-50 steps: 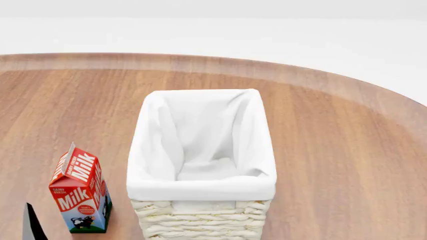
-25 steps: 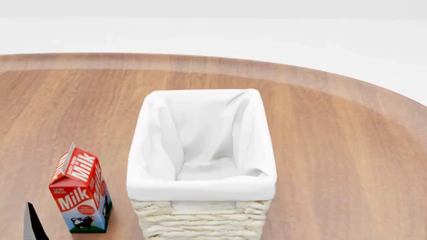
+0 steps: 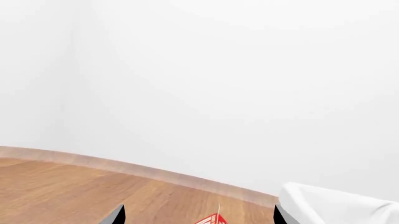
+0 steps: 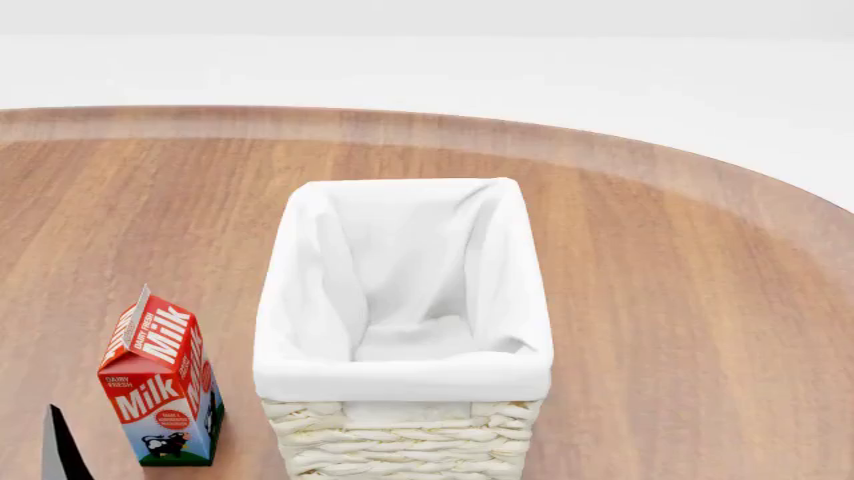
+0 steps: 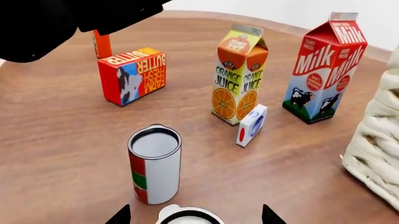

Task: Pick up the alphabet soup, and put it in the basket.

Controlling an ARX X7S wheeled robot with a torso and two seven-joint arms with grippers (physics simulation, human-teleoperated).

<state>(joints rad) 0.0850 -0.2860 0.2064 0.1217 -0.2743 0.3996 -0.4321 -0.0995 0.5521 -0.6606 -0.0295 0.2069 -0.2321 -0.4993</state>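
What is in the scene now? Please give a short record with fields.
basket: upright on table, nothing visible inside
milk carton: upright, beside basket, apart
red-and-green can: upright
orange juice carton: upright
butter box: behind the can
right gripper: open, a silver can top between fingertips
left gripper: open

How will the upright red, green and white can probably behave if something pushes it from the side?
The red, green and white cylindrical can stands upright, taller than wide, so a high push would probably tip it. Lying on its round side, it would likely roll across the smooth wooden table.
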